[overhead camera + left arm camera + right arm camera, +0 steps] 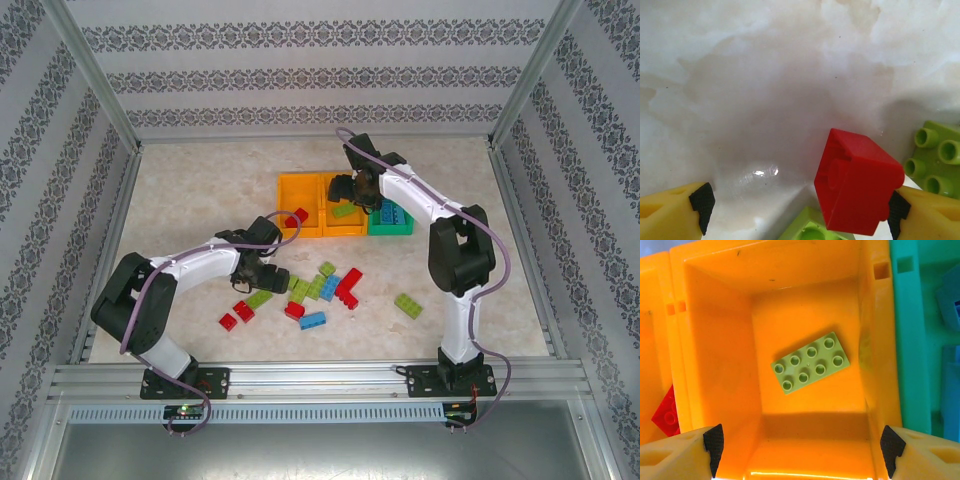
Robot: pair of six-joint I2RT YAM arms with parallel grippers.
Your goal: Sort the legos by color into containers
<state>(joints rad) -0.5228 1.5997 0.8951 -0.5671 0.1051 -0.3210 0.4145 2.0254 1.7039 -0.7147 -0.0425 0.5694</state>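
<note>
The bench (pixel 200 200) carries the containers (pixel 300 190) in a row toward its far edge, a little right of centre: two orange bins and a green one at the right end. Sorting is started, but most of it is left. Each bin holds something of one colour: a red piece (pixel 667 412) in the left orange bin, a lime brick (pixel 810 362) in the middle orange bin, and blue ones (pixel 950 305) in the green bin. About ten loose legos (pixel 325 290) in all three colours lie scattered between the bins and the near edge, with one lime brick (pixel 407 305) off toward the right edge.

The right hand (pixel 803 446) hangs over the middle orange bin, fingers spread and empty. I judge that bin's lime brick delivered. The left hand (pixel 800 209) is down at the near-left end of the loose pile. It is released. Its jaws straddle a red brick (pixel 857 182) that touches one pad while the other pad stands well apart, so nothing is gripped yet. That brick looks like the next one for the left orange bin.

The lime brick in the bin lies flat with its studs up. Its long axis runs on a slant across the bin floor, square to no wall. The red brick between the left jaws sits cocked, with one corner toward the camera. It is stubby, and I cannot tell which way its long axis runs.
</note>
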